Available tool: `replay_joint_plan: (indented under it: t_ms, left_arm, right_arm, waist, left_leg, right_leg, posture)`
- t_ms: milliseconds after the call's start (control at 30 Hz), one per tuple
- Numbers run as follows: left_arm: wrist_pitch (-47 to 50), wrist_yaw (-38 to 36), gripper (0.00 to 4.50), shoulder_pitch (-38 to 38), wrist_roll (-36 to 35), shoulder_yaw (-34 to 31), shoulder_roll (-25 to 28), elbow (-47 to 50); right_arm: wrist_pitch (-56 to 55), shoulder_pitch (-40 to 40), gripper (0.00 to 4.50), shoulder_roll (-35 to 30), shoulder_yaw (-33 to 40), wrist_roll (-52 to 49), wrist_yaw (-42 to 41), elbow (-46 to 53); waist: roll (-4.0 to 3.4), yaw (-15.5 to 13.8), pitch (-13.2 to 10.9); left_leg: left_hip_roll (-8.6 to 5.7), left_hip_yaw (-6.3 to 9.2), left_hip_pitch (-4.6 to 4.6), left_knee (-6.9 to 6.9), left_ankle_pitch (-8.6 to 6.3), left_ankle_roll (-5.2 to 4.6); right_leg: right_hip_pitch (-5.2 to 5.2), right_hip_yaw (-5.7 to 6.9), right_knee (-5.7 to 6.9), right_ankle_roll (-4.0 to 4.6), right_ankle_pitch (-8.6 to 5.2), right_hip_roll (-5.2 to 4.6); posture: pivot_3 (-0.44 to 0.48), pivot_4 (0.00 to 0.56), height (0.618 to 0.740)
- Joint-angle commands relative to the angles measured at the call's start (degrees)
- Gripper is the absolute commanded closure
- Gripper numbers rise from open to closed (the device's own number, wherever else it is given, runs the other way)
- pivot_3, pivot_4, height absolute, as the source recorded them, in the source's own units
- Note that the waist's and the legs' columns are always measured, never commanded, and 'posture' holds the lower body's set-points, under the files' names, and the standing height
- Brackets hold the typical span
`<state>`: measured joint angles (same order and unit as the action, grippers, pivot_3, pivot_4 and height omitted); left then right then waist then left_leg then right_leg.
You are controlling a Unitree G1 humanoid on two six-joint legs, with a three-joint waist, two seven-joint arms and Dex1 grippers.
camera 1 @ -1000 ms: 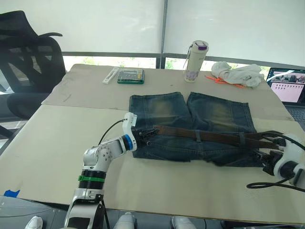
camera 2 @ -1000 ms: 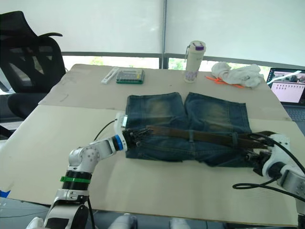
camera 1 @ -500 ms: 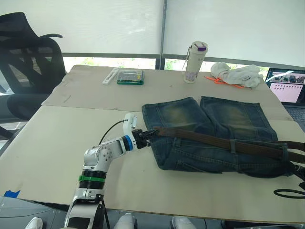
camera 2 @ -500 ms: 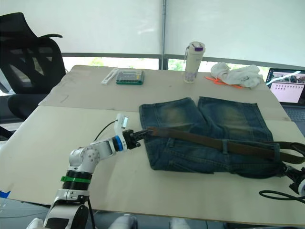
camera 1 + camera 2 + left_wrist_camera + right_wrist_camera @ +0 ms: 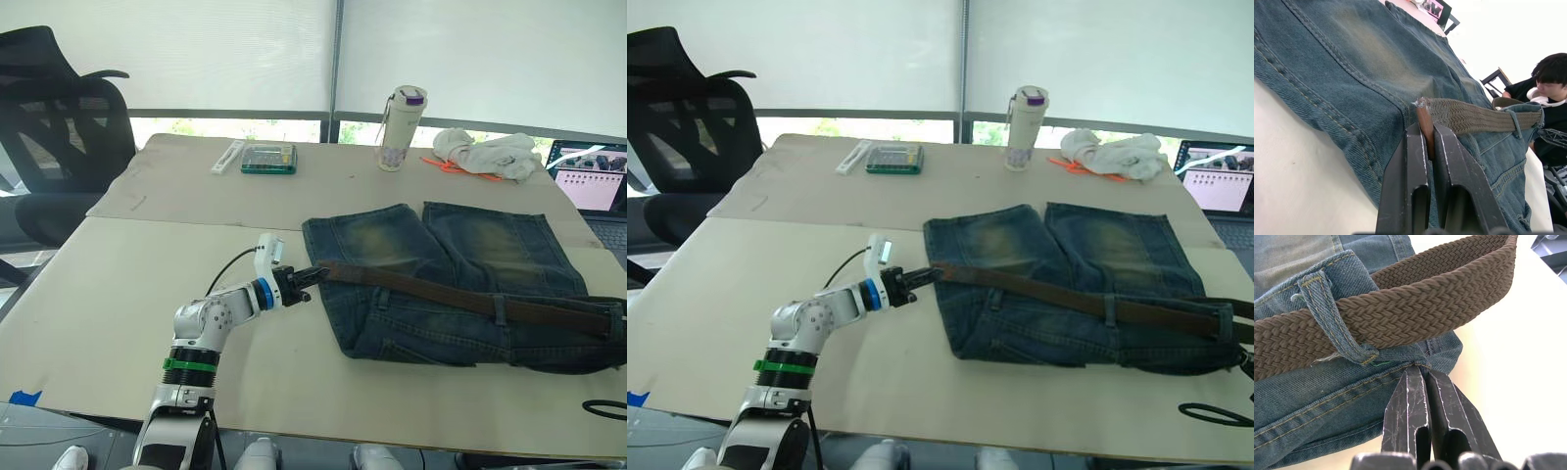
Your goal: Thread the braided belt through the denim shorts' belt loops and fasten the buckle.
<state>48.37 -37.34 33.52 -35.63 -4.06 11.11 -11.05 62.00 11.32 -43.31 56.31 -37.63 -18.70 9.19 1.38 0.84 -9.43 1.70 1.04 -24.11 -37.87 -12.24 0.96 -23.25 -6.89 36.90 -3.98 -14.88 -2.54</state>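
The left half of the tabletop (image 5: 118, 294) lies bare from its left edge in to the left end effector (image 5: 308, 277), with open room around the arm. Toward the far edge sit a white bar (image 5: 227, 155), a green box (image 5: 268, 157) and a bottle (image 5: 401, 127); a white cloth (image 5: 490, 153) and a laptop (image 5: 592, 176) lie near the far right corner.

The left end effector is closed on the tip of the braided belt (image 5: 460, 298), just off the left side of the denim shorts (image 5: 441, 284). In the left wrist view its two fingers (image 5: 1410, 186) pinch the strap's end edgewise above the denim.

The shorts lie flat on the right half of the tabletop, legs toward the far edge, waistband toward the near edge. The belt runs along the waistband from the left end effector toward the right edge, passing under the belt loops (image 5: 501, 309).

The right end effector (image 5: 1422, 369) appears in the right wrist view, its fingers pressed together on the edge of the waistband just below a loop, with the belt folding back beside it. Whether any cloth sits between the tips is hard to make out. A person (image 5: 1547, 98) sits beyond the tabletop in the left wrist view. The shorts' right end is cut off at the edge of the left eye view, and the buckle cannot be made out.
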Motion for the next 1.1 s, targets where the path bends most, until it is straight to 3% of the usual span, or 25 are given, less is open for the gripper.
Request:
replay_joint_plan:
  t_ms: [33, 67, 100, 300, 467, 633, 733, 1000, 1100]
  left_arm:
    - [-1.82, -0.77, 4.5, 1.46, 0.25, -0.12, 0.05, 0.72]
    - [-1.82, -0.8, 4.5, 1.5, 0.28, -0.11, -0.03, 0.78]
    - [-1.81, -0.86, 4.5, 1.52, 0.27, -0.09, -0.08, 0.89]
    - [-0.98, -1.38, 4.5, 1.11, -0.49, 0.04, -0.17, 3.09]
    - [1.1, -2.18, 4.5, 1.03, -2.61, 0.04, -0.38, 5.39]
    - [4.52, -3.31, 4.5, 1.4, -6.63, -0.12, -1.14, 8.57]
    - [6.09, -3.2, 4.5, 1.28, -8.4, 0.29, -1.81, 10.42]
    - [8.11, -1.98, 4.5, 0.1, -10.35, 1.09, -3.25, 13.47]
    - [8.05, -1.58, 4.5, -0.41, -10.68, 1.24, -3.67, 13.89]
  right_arm:
    - [-2.51, 0.8, 4.48, -2.37, 1.55, 1.33, -1.54, 2.33]
    - [-3.97, 0.73, 4.48, -2.86, 1.27, 1.5, -2.86, 2.49]
    - [-3.62, 0.38, 3.77, -3.17, 1.55, 0.19, -4.42, 2.88]
    - [-11.48, 1.67, 1.74, -4.51, -0.44, -2.36, -17.75, 8.0]
    - [-8.62, 1.82, 0.05, -4.85, -1.99, -11.96, -25.26, 15.12]
    - [-4.19, -5.51, 0.02, -1.63, -10.61, -25.84, -20.83, 21.07]
    - [-2.93, -9.01, 0.02, 2.48, -19.67, -31.03, -14.72, 24.89]
    - [-5.02, -11.02, 0.02, 12.76, -35.16, -32.11, -5.55, 24.66]
    - [-8.4, -11.58, 0.02, 19.66, -41.71, -26.21, -1.18, 22.57]
  waist:
    - [-0.02, 0.04, 0.01]
    - [-0.02, 0.07, 0.01]
    - [-0.03, 0.11, 0.02]
    - [-0.03, 0.37, 0.02]
    - [-0.03, 0.39, 0.01]
    - [-0.01, 0.63, 0.01]
    - [0.0, 0.58, 0.0]
    - [-0.01, 0.17, 0.01]
    - [0.0, 0.39, 0.01]
  left_leg:
    - [0.0, 0.0, 0.0, 0.0, 0.0, 0.0]
    - [0.0, 0.0, 0.0, 0.0, 0.0, 0.0]
    - [-0.01, 0.0, 0.0, 0.0, 0.0, 0.0]
    - [0.01, 0.0, 0.05, 0.0, 0.0, 0.0]
    - [0.01, 0.03, 0.06, 0.0, 0.0, 0.0]
    - [0.04, 0.05, 0.1, 0.0, 0.0, 0.0]
    - [0.03, 0.1, 0.07, 0.0, 0.0, 0.0]
    - [0.0, 0.16, -0.01, -0.01, 0.0, 0.0]
    - [0.02, 0.17, 0.01, -0.01, 0.0, 0.0]
  right_leg:
    - [0.0, 0.0, 0.0, 0.0, 0.0, 0.0]
    - [0.0, 0.0, 0.0, 0.0, 0.0, 0.0]
    - [0.01, -0.01, 0.0, 0.0, 0.0, 0.0]
    - [0.04, 0.0, 0.01, -0.01, -0.01, 0.03]
    - [0.1, 0.01, 0.01, -0.03, -0.01, 0.02]
    - [0.1, 0.02, 0.04, -0.01, 0.0, 0.05]
    - [0.1, 0.04, 0.04, -0.01, 0.0, 0.06]
    - [0.07, 0.03, -0.03, -0.02, -0.01, 0.04]
    - [0.05, 0.03, 0.01, -0.01, -0.01, 0.06]
  posture:
    - [0.0, 0.15, 0.737]
    - [0.0, 0.15, 0.737]
    - [0.0, 0.15, 0.737]
    - [0.0, 0.15, 0.737]
    - [0.0, 0.15, 0.737]
    - [0.0, 0.15, 0.737]
    - [0.0, 0.15, 0.737]
    - [0.0, 0.15, 0.737]
    - [0.0, 0.15, 0.737]
